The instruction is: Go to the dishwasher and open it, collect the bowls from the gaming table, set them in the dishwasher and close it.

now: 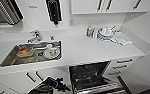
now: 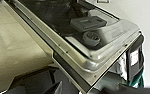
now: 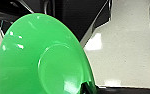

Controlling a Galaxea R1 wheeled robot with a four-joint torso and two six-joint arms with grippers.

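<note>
The dishwasher (image 1: 91,75) under the white counter stands open, its dark inside and lowered door facing me. The left wrist view looks along that door's inner side (image 2: 103,32), with its grey detergent box and round cap. My left gripper (image 2: 49,84) is a dark shape low beside the door's edge, and my left arm (image 1: 51,86) shows left of the dishwasher. A lime green bowl (image 3: 43,57) looms large, tilted on edge, with my right gripper (image 3: 85,87) shut on its rim. Behind the bowl are my own dark base and pale floor. The gaming table is out of view.
A steel sink (image 1: 8,60) with a tap (image 1: 34,37) holds several dishes, one orange-tinted. White dishes and a bottle (image 1: 89,31) stand at the counter's back right. Drawers (image 1: 121,65) flank the dishwasher on the right, cabinet doors (image 1: 31,76) on the left.
</note>
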